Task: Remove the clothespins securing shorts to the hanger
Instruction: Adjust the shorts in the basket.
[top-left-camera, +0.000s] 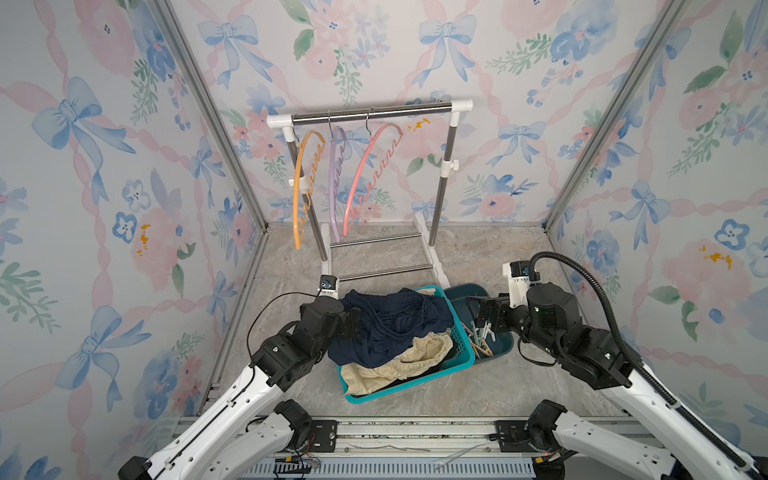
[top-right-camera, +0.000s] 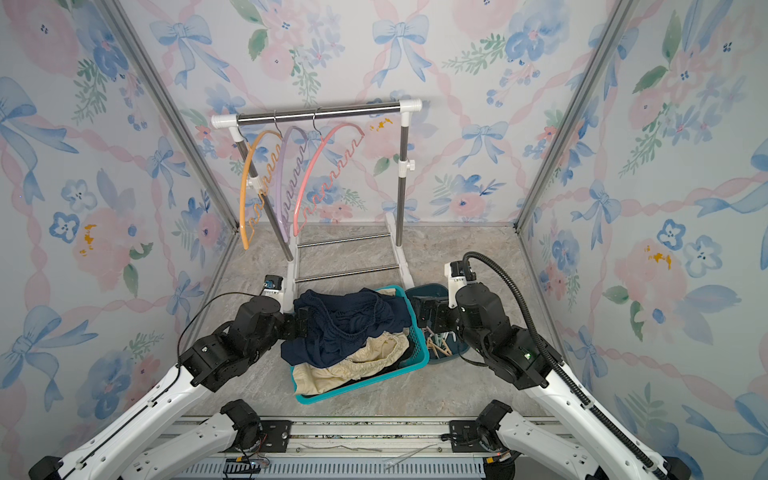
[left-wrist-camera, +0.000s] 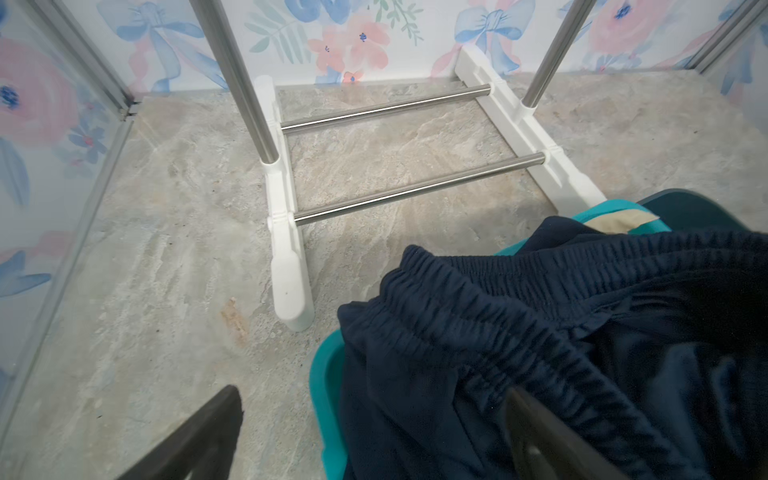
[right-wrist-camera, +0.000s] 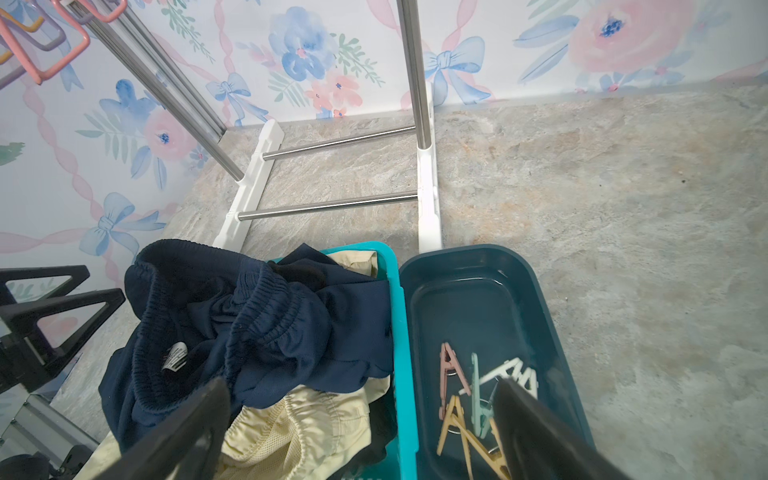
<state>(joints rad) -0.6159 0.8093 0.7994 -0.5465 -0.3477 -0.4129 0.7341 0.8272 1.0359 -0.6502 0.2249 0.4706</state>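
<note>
Teal basket sits mid-bench, nearer the front edge, skewed. A dark teal tray stands just beside it on the right, the two rims touching or nearly so. Basket contents: the shorts, all loose in a heap. The navy pair lies on top, bunched, its waistband spilling over the basket's left rim. The cream pair lies under it toward the front, and a dark layer shows beneath the cream, too little of it visible to identify. Tray contents: the clothespins, a small crossed pile of pink, mint, white and light orange at the tray's near end; the far end is bare. Rack stands at the back edge of the bench. Three hangers hang on its bar toward the left end: orange, lilac, pink. Left gripper hangs at the basket's left rim, jaws spread wide and gripping nothing. In the left wrist view one finger is over the navy fabric, while the other is over bare bench; contact with the cloth cannot be told. Right gripper hovers over the line where basket and tray meet, jaws likewise wide and empty, one finger above the pins.
</note>
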